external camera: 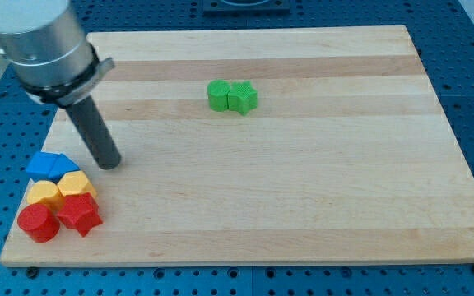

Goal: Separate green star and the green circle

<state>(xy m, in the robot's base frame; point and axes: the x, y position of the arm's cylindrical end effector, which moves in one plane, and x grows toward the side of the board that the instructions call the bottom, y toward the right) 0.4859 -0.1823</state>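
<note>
**Ana:** Green star [243,97] and green circle [219,95] sat touching, side by side, in the upper middle of the table [303,205], circle on the view's left, star on the view's right.

**Ben:** And my tip [110,163] was well apart from them, down at the view's left, just above the cluster in the bottom-left corner: two blue blocks [50,165], two yellow blocks [45,194] [77,184], red circle [38,223] and red star [81,215].

**Ana:** What about the end effector, spread or pinching?

**Ben:** Nothing to spread. It was a plain dark rod, no jaws, holding nothing and touching no block.

**Ana:** So how should the split have been played?

**Ben:** By my reading, the clean way was to swing wide of the corner cluster, then come at the seam where the two greens met, from above or below. A tip driven into that seam would wedge them apart.

**Ana:** And a side-on shove?

**Ben:** Risky, I judged. Pushed from the view's left, the circle would likely carry the star along, the pair staying together. Better to hit one block off-centre, away from its neighbour, with open wood all around to receive it.
</note>
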